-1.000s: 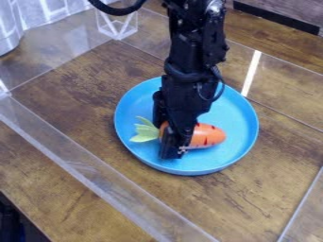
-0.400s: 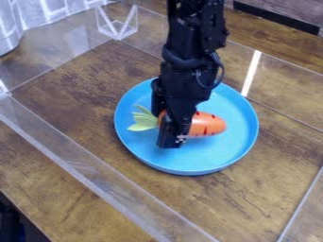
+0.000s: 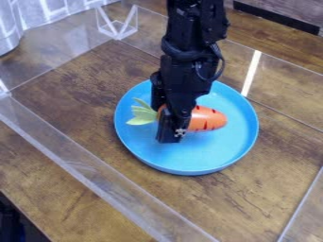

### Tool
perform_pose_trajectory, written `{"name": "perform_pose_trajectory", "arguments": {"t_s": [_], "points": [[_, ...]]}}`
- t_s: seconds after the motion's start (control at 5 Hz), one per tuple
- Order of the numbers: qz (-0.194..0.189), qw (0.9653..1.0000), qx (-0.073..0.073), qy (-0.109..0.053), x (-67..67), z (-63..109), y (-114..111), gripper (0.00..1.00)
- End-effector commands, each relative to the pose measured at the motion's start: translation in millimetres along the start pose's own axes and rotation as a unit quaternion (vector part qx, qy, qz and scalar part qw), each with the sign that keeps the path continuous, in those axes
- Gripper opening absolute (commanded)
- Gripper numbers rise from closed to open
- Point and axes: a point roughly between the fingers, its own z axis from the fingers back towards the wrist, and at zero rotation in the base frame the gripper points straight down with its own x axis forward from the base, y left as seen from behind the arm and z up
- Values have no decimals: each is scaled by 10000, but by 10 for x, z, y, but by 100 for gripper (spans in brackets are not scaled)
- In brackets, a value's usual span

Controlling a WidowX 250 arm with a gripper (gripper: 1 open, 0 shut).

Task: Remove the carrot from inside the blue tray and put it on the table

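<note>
The carrot (image 3: 206, 119) lies crosswise over the middle of the blue tray (image 3: 192, 166), orange body pointing right and pale green leaves sticking out to the left. My gripper (image 3: 175, 130) comes straight down from above and is shut on the carrot near its leafy end. The black fingers hide the carrot's middle. Whether the carrot still touches the tray floor I cannot tell. The tray rests on the dark wooden table (image 3: 78, 93).
A clear plastic barrier (image 3: 78, 163) runs diagonally along the near left side of the table. A clear plastic box (image 3: 117, 19) stands at the back left. Bare wood surrounds the tray on the right and far sides.
The gripper, still shut on the carrot, has edged slightly upward in the picture, and the carrot has shifted with it. The tray has stayed in place.
</note>
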Motion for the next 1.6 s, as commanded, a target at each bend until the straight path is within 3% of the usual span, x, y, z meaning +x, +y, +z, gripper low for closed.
{"name": "perform_pose_trajectory", "arguments": {"t_s": [0.0, 0.4, 1.0, 1.2, 1.4], "points": [[-3, 9985, 332, -430, 72, 335, 90, 0], [-51, 9981, 396, -467, 59, 431, 94, 0], [-333, 9981, 295, -419, 296, 328, -66, 0], [-364, 9980, 296, -419, 373, 234, -67, 100], [-361, 9979, 298, -446, 440, 126, -91, 100]]}}
